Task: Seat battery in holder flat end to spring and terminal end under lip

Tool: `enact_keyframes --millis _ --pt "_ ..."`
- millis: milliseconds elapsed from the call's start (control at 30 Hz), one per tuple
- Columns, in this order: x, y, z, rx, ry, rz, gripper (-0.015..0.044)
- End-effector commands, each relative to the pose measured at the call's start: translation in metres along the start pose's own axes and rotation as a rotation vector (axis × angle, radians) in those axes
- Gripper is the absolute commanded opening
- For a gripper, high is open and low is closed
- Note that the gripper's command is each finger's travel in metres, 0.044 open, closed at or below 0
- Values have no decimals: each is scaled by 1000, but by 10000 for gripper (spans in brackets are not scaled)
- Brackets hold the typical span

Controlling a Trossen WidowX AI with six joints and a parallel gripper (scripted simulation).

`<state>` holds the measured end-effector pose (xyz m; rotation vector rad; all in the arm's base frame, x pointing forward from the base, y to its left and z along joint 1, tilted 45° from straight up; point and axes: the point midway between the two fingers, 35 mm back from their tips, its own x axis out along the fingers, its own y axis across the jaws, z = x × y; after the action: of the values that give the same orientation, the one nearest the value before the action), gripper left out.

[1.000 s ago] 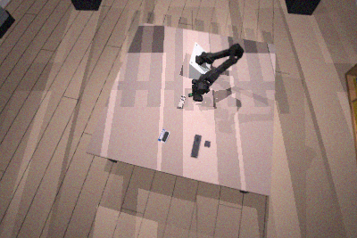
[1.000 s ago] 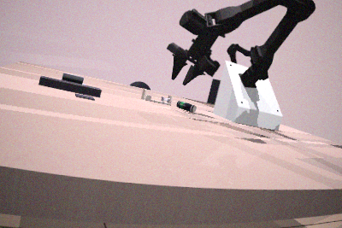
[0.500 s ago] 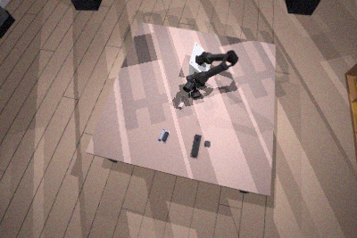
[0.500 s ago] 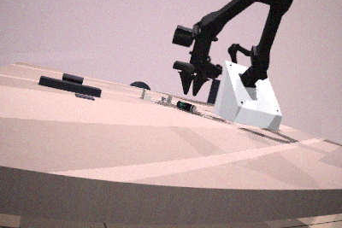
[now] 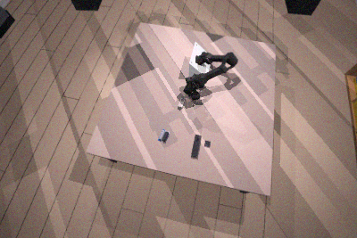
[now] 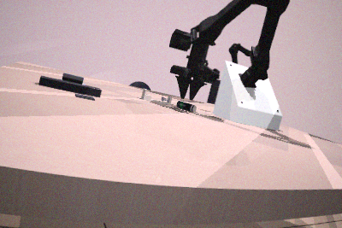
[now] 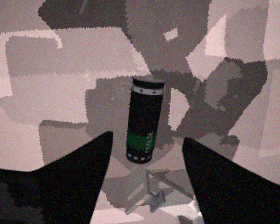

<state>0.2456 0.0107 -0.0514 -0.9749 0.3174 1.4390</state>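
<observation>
The battery (image 7: 144, 120) (image 6: 186, 106) is black with a green band and lies on its side on the table, outside the holder. In the wrist view, its end with plus marks points up the picture and its green-banded end points toward the holder. The holder (image 7: 157, 201) (image 6: 146, 97) (image 5: 180, 107) is pale and partly see-through with a grey metal part, just beyond the battery's green-banded end; its spring and lip cannot be told apart. My gripper (image 7: 148, 140) (image 6: 187, 98) is open, fingers pointing down above the battery, one tip to each side in the wrist view, with nothing between them.
The arm's white base block (image 6: 228, 110) (image 5: 194, 56) stands behind the gripper. A long dark block (image 5: 195, 147) (image 6: 68, 86) and a small dark block (image 5: 207, 143) (image 6: 73, 78) lie farther off on the table. A small blue and grey object (image 5: 163, 135) lies left of them in the top view.
</observation>
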Motion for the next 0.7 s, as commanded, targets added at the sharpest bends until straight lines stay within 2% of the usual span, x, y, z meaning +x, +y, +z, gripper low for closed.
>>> enact_keyframes --millis 0,600,667 --pt "7 2 2 9 -8 0 243" --pt "33 3 4 9 -12 -1 243" --pt "33 3 4 9 -12 -1 190"
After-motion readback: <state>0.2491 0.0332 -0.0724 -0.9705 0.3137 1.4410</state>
